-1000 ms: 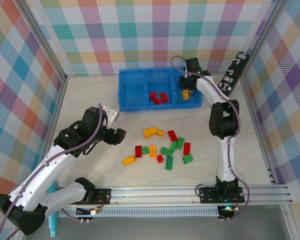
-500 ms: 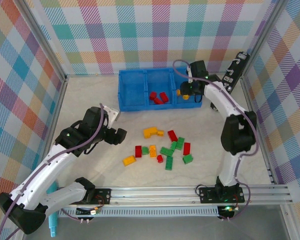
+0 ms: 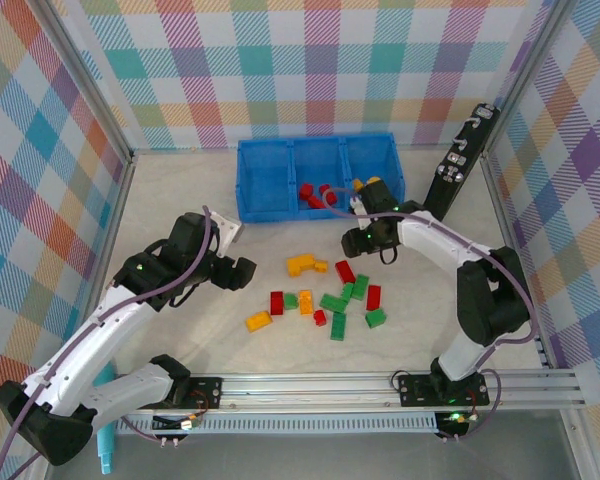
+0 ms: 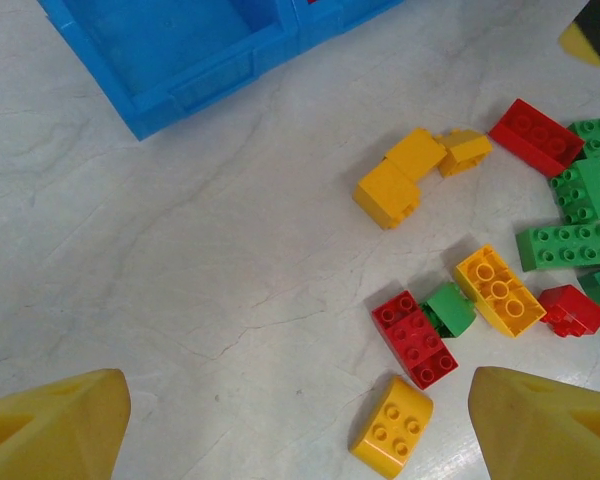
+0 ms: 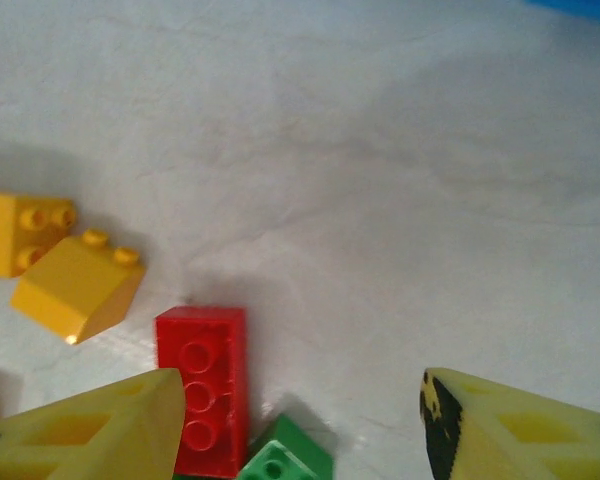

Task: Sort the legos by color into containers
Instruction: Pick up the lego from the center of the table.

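The blue tray stands at the back; its middle compartment holds red legos and its right one yellow legos. Loose red, green and yellow legos lie mid-table, among them a red brick and a yellow pair. My right gripper hovers open just in front of the tray; in its wrist view the red brick lies beside the left finger. My left gripper is open left of the pile, with a yellow rounded brick and a red brick between its fingers' span.
A long black device with white marks leans at the back right. Metal frame rails run along the near edge and checked walls close in the sides. Bare table lies left of the pile and right of it.
My right gripper has swung from above the tray's right compartment down and forward toward the pile, leaving a yellow lego in that compartment. The left arm has barely shifted.
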